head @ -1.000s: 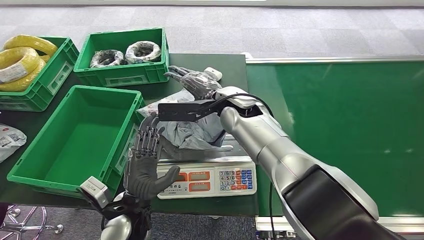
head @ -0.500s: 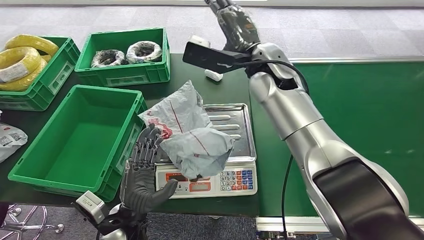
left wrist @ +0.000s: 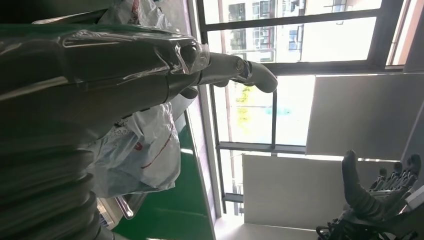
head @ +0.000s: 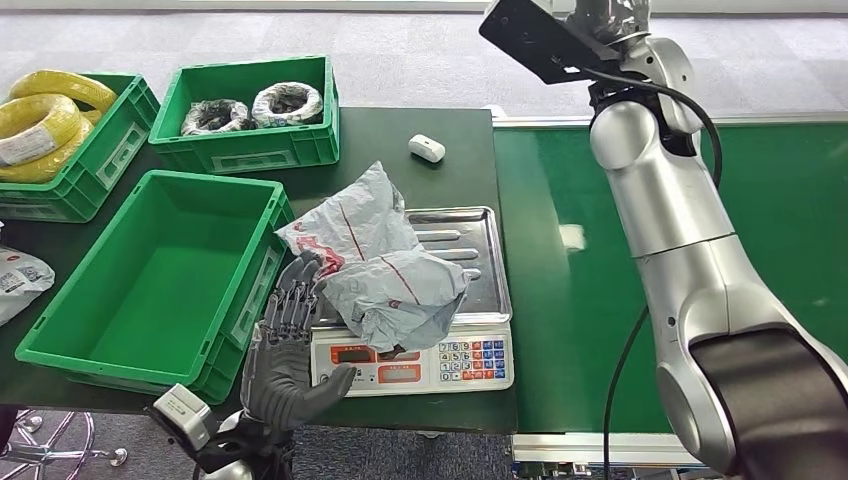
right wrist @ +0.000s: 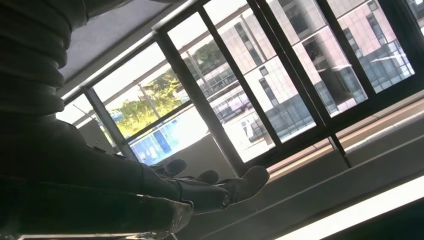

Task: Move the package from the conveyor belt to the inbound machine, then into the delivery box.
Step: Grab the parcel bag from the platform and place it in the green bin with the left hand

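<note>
Grey left hand [head: 288, 345] at the near table [head: 455, 180] edge, upright, palm toward the scale, fingers spread, holding nothing. Fingertips just beside the near grey poly-mailer package [head: 395, 295], which lies on the steel tray [head: 482, 262] of the weighing scale [head: 415, 362], overhanging the keypad side. Second mailer [head: 350, 225] with red print lies behind it, half on the tray, half on the table, touching the first. Empty green crate [head: 150, 275] left of the scale. Farther back: small white device [head: 427, 148], crate of black cable coils [head: 250, 110], crate of yellow coils [head: 60, 135]. Green conveyor belt [head: 680, 220] on the right. Right hand [head: 610, 15] raised high over the belt's far edge, well apart from the package; right wrist view shows its fingers [right wrist: 220, 187] extended, empty.
</note>
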